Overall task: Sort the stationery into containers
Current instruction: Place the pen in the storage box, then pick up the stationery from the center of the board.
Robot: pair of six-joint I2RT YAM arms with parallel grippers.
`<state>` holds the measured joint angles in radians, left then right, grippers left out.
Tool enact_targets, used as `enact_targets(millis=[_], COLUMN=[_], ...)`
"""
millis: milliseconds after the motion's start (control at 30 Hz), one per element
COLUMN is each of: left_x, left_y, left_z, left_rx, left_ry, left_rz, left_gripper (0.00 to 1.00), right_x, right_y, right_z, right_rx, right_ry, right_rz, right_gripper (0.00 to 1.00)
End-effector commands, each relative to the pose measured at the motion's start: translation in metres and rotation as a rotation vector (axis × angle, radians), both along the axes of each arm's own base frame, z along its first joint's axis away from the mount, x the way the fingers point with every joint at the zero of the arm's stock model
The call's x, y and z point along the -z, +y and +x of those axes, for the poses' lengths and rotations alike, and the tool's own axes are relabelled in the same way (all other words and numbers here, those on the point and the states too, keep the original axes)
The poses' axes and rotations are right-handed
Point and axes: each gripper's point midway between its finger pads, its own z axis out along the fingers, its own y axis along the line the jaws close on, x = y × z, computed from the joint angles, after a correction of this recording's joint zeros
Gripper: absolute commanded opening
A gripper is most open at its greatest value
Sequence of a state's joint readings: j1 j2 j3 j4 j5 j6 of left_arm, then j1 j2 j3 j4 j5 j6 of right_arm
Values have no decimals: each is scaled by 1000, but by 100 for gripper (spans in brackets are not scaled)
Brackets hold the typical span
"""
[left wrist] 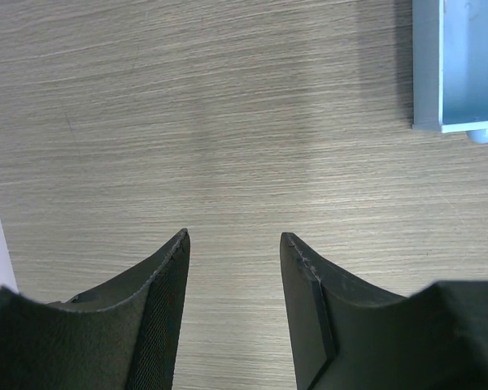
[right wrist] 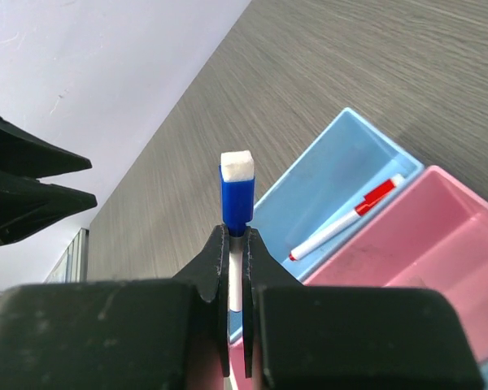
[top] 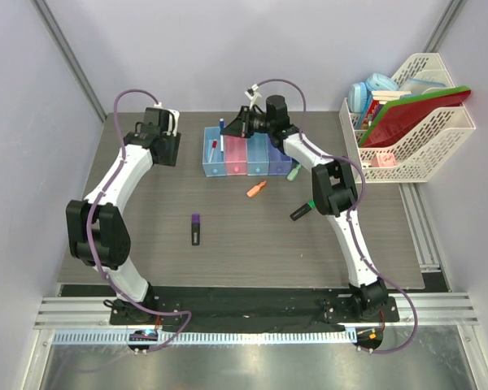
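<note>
My right gripper (right wrist: 235, 236) is shut on a blue-capped white pen (right wrist: 237, 195), held upright over the left end of the row of bins (top: 237, 166); in the top view the pen (top: 222, 124) stands above the left light blue bin (top: 215, 162). A red-capped pen (right wrist: 346, 219) lies in that light blue bin (right wrist: 342, 154), beside the pink bin (right wrist: 427, 244). My left gripper (left wrist: 234, 237) is open and empty over bare table, left of the bins (left wrist: 464, 65). A purple highlighter (top: 195, 229), an orange bit (top: 256, 189), a pale-green bit (top: 294, 172) and a green highlighter (top: 302, 211) lie on the table.
A white lattice file rack (top: 427, 138) with red and green folders and a round blue roll (top: 359, 96) stands at the back right. The left arm's fingers (right wrist: 24, 187) show at the left of the right wrist view. Walls close in the back and sides.
</note>
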<state>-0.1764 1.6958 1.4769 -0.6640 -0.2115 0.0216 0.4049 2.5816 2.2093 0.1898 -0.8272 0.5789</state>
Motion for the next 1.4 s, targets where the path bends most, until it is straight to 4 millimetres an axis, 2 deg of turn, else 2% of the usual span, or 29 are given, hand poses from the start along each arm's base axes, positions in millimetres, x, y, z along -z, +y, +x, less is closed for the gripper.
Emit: enact_targets(millis=[0,267,367,433,467,567,700,733,767,800,833,900,933,967,1000,1033,1067,1100,1133,1167,1200,1233,1267,1300,1333,1367], left_x=[-23,-19,-16,-15,-16,-16,-17,-18,-19,-18,-18,-16,-15,-13,-12,-10,-8,-7,-6,-5,-4,-4,-2,0,0,0], left_y=[-6,-9,-10,-10,-11,-13,-15,-16,-16,-17,-17,-18,-18,-19,-19,-20,-21,-21,-24,-24,-26,-34,-39,-45,-50,-58], left_z=[-1,-8,-11,-13,-13,-15,-17,-18,-18,-19,-20,-23,-24,-26,-28,-29,-31,-32,-33,-34,-35,-37,-40,-43,-45,-46], left_rx=[32,53,59,59,61,64,72,73,77,79,83,90,95,101,106,113,124,123,137,142,153,194,224,262,291,332], left_ry=[-56,-43,-37,-36,-37,-42,-41,-44,-47,-43,-46,-45,-44,-40,-35,-31,-22,-20,-17,-12,-6,0,10,21,24,27], left_rz=[-32,-45,-49,-53,-55,-72,-83,-85,-86,-91,-93,-97,-98,-98,-98,-103,-104,-107,-112,-115,-121,-149,-163,-177,-187,-202], left_gripper=[49,50,53,54,54,55,55,55,55,55,55,55,55,55,55,55,55,55,55,55,55,55,54,54,54,54], right_x=[-34,-2,3,4,5,8,8,-2,2,-3,-11,-28,-30,-43,-45,-34,-41,-37,-30,-23,-33,-22,-20,-35,-15,-13], right_y=[17,27,25,24,23,20,18,15,11,9,4,-8,-16,-27,-34,-42,-60,-70,-79,-96,-103,-114,-123,-130,-140,-147], right_z=[-10,-17,-16,-16,-15,-14,-14,-12,-16,-17,-14,-26,-29,-44,-52,-63,-75,-80,-85,-86,-89,-93,-94,-98,-101,-103], right_rx=[-50,-61,-54,-53,-49,-43,-34,-26,-27,-29,-25,-43,-77,-109,-134,-171,-227,-235,-239,-199,-156,-130,-56,-3,31,79], right_ry=[-92,-88,-100,-107,-109,-110,-121,-161,-143,-159,-237,-275,-366,-395,-433,-444,-537,-542,-528,-471,-448,-387,-323,-321,-269,-239], right_rz=[46,-37,-65,-76,-86,-104,-135,-147,-183,-205,-247,-326,-386,-440,-488,-545,-645,-700,-750,-833,-846,-871,-885,-873,-884,-881], right_gripper=[1,3,24,34,44,61,66,67,67,67,67,68,67,67,67,68,68,68,68,68,67,67,67,67,67,67])
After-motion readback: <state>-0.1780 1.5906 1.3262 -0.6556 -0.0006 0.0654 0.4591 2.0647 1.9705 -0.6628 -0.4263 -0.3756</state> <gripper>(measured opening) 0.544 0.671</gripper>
